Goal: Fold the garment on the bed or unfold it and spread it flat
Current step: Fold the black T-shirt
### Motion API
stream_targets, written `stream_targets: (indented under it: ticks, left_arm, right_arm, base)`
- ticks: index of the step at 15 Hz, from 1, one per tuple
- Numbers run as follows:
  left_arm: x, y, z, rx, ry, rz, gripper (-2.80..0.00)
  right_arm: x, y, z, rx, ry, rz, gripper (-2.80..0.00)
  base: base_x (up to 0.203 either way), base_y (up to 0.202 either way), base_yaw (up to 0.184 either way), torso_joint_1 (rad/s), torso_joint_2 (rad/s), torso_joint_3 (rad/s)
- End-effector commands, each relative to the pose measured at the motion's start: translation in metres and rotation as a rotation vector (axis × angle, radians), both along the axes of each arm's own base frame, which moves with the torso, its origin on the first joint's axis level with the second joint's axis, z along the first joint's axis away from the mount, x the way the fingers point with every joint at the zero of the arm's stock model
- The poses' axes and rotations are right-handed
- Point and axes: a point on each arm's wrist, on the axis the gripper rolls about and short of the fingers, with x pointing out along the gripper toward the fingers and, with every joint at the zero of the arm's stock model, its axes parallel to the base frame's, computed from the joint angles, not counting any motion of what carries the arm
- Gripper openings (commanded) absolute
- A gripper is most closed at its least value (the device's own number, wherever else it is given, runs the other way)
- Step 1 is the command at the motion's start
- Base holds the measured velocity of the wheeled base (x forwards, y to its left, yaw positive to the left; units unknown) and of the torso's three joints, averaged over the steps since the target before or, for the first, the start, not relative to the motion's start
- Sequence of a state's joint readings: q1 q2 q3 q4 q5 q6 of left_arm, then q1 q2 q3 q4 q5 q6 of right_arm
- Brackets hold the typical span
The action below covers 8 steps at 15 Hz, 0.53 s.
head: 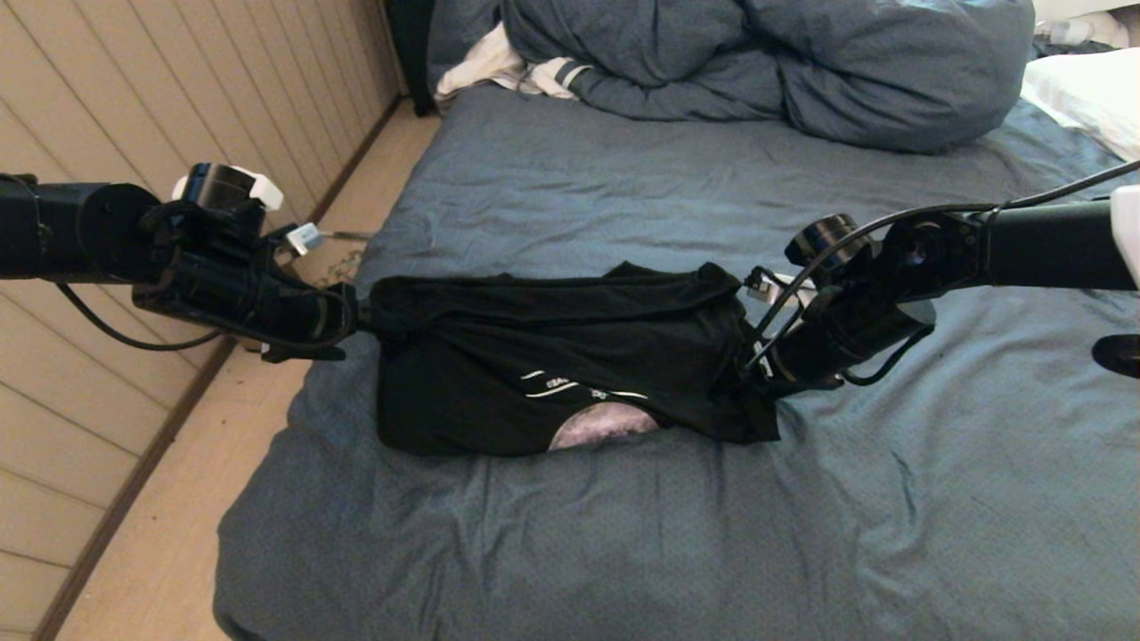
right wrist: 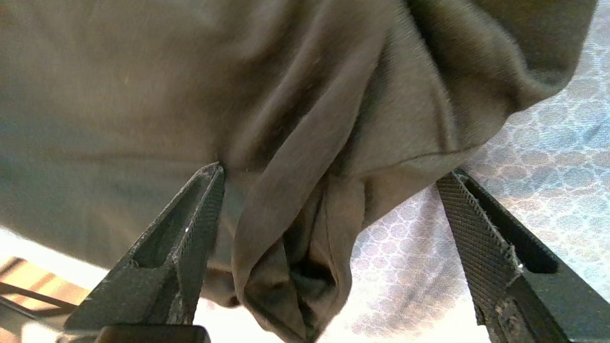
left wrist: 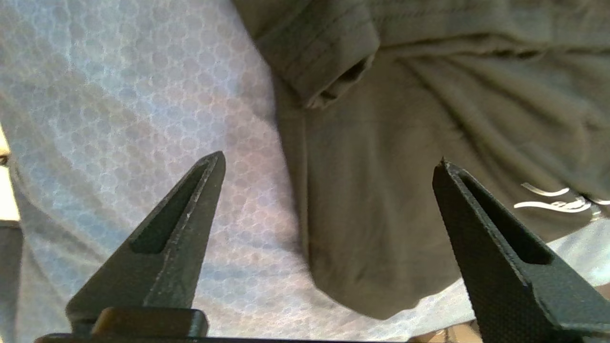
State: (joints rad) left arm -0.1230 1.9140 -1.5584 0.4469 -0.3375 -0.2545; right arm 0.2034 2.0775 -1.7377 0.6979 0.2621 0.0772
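The garment (head: 552,356), a black T-shirt, lies bunched in a wide band across the bed (head: 623,534). A strip of its pale moon print and white lettering shows at the near edge. My left gripper (head: 361,319) is at the shirt's left end. In the left wrist view this gripper (left wrist: 329,162) is open, with the shirt's edge (left wrist: 381,214) lying loose between its fingers. My right gripper (head: 755,387) is at the shirt's right end. Seen from the right wrist, that gripper (right wrist: 333,170) is open too, and a bunched fold of cloth (right wrist: 310,143) sits unpinched between its fingers.
A bulky blue duvet (head: 766,62) is heaped at the far end of the bed, with a white stripe-cuffed cloth (head: 512,71) beside it and a white pillow (head: 1091,93) at the far right. Wood floor (head: 178,499) and a panelled wall (head: 134,89) border the bed's left edge.
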Motion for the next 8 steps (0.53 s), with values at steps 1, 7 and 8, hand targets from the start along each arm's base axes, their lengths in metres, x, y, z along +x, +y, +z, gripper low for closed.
stream_targets:
  ticks: [1, 7, 8]
  left_arm:
    - [-0.002, 0.000, 0.001, -0.014, 0.000, 0.004, 0.00]
    - [-0.002, 0.000, 0.003, -0.030, -0.029, -0.004, 0.00]
    - [-0.002, 0.000, 0.001, -0.030, -0.023, -0.005, 0.00]
  right_arm:
    - [0.003, 0.000, -0.004, 0.008, 0.019, -0.020, 0.00]
    - [0.003, 0.012, 0.008, 0.031, -0.024, -0.018, -2.80]
    - [0.001, 0.011, 0.006, 0.029, -0.012, -0.018, -2.80]
  base:
    - [0.000, 0.000, 0.000, 0.000, 0.00, 0.000]
    - [0.000, 0.000, 0.000, 0.000, 0.00, 0.000]
    - [0.000, 0.000, 0.000, 0.000, 0.00, 0.000]
